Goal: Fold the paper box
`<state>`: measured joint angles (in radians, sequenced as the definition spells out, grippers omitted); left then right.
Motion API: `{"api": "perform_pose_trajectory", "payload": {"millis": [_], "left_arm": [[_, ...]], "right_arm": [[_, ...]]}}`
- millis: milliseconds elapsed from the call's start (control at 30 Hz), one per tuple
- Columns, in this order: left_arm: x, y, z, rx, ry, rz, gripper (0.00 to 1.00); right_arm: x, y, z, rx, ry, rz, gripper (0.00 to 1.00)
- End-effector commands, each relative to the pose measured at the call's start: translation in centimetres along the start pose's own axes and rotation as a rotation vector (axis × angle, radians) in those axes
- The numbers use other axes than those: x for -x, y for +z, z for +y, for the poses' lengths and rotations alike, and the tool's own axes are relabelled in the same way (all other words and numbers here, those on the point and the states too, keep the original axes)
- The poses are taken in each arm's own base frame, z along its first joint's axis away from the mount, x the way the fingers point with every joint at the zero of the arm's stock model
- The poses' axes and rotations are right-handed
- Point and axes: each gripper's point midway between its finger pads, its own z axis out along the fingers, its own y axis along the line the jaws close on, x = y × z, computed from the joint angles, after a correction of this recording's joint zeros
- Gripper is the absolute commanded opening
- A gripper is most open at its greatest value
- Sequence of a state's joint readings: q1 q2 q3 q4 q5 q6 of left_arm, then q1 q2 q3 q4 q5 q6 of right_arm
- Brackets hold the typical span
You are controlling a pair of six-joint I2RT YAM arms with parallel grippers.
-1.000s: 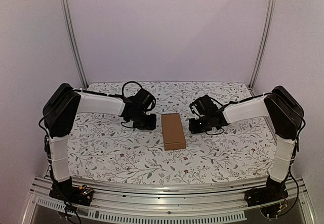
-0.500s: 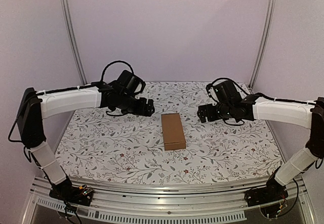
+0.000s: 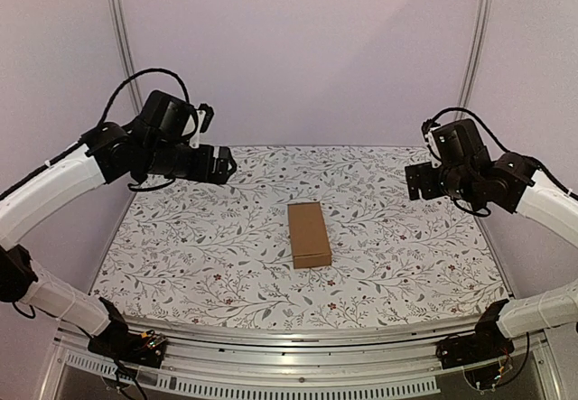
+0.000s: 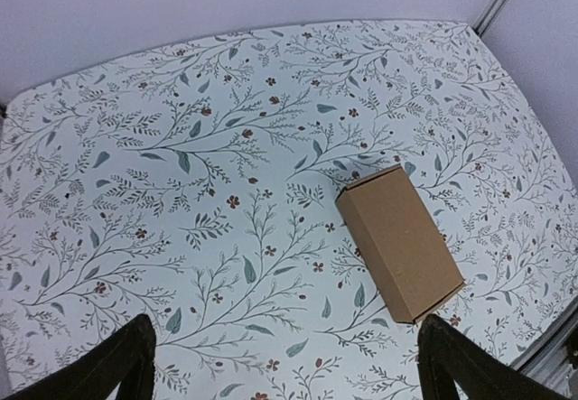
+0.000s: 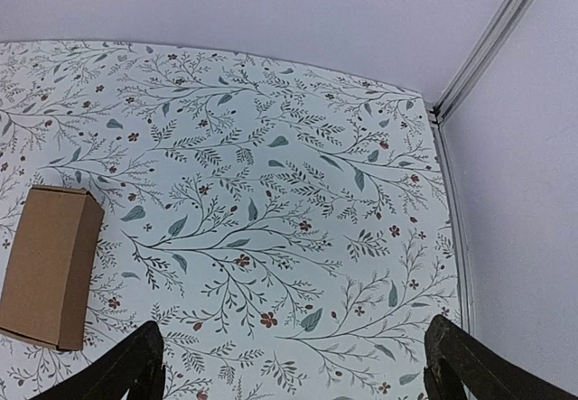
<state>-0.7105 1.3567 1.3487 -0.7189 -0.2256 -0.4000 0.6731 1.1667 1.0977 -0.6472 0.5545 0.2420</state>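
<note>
From above, the surface [image 3: 181, 255] wears a white cloth printed with leafy sprigs and small red flowers. Plain pale walls [image 3: 298, 48] close it in on three sides, with two metal posts [image 3: 122, 57] rising at the far corners and a metal rail [image 3: 298, 335] along the near edge. The paper box [image 3: 309, 234], closed and brown, lies flat at the middle of the surface, its long sides running from far edge to near edge. The left end effector [image 3: 221, 163] hangs high over the far left part and the right end effector [image 3: 414, 181] high over the far right part, both well apart from the box.

The left wrist camera shows what the top view cannot: its two dark fingers [image 4: 117, 364] stand spread wide with only patterned cloth between them. The box sits beyond them, nearer the right finger.

The right wrist camera shows its own fingers [image 5: 135, 364] spread just as wide, nothing between them. The box lies left of the left finger, and the far right corner post is close.
</note>
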Motion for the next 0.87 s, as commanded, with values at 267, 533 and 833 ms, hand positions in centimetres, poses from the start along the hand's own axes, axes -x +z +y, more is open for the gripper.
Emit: {"api": "perform_pose_trajectory", "payload": {"millis": [267,533,833], "left_arm": [[1.6,-11.4,4.4,0.036,0.043,-0.226,0.99],[-0.8,-13.3,3.8,-0.092,0.12,-0.363,1.0],[-2.9,-11.9,3.4,-0.137,0.16,-0.366,1.0]], "right_arm": [[1.2,-9.5,-8.9,-0.16,-0.007,-0.155,0.99],[-0.7,-11.4,-10.9,-0.177,-0.03,-0.245,0.99],[-1.4,-11.2,-11.2,-0.182,-0.008,-0.288,0.99]]}}
